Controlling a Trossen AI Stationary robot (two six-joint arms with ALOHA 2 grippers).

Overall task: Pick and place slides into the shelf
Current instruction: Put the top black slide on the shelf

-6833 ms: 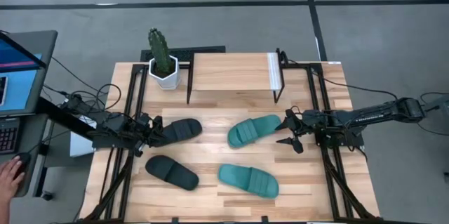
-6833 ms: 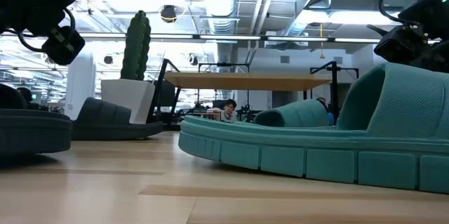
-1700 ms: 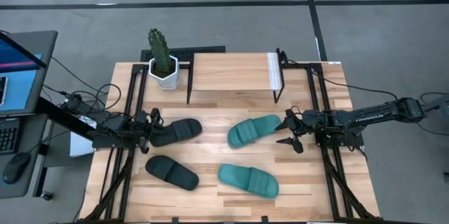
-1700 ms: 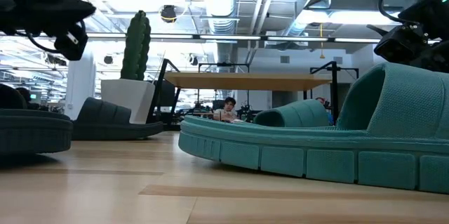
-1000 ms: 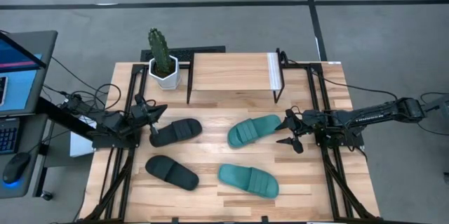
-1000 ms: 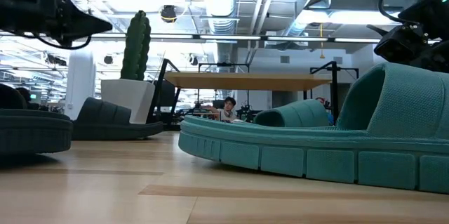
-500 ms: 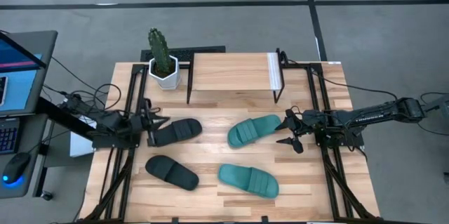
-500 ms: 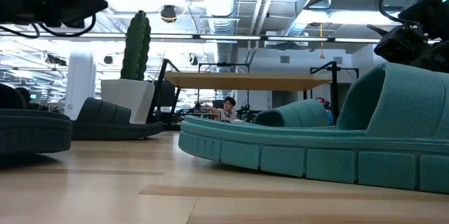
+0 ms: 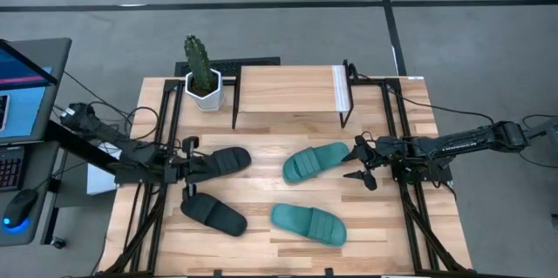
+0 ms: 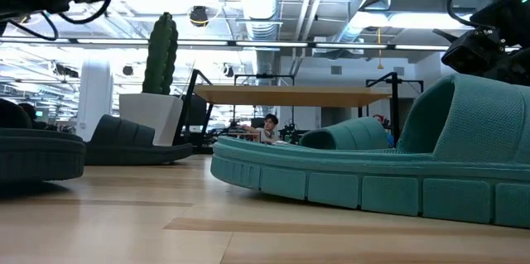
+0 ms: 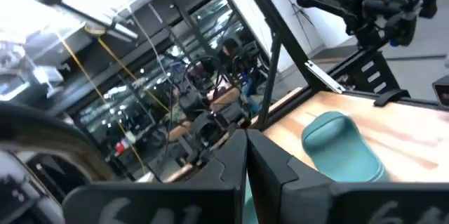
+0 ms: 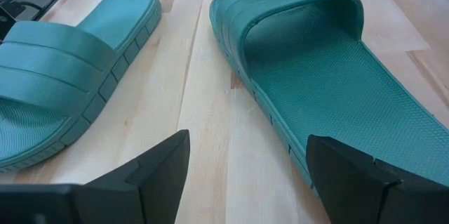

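High view: all four slides on the table, none in the shelf (image 9: pixel 290 91) yet, so this is the approach step. Left gripper (image 9: pixel 188 171) has its jaws closed and empty high above the heel of the upper black slide (image 9: pixel 218 163); it must open before a grab. Right gripper (image 9: pixel 360 163) has jaws spread wide beside the upper teal slide (image 9: pixel 316 160), ready to close on its rim. Slides are soft, ribbed-strap, textured footbed; the shelf has a smooth wood top on a thin black frame.

Bright even overhead light, soft shadows, ceiling glare in low view, left wrist view blurred and washed-out
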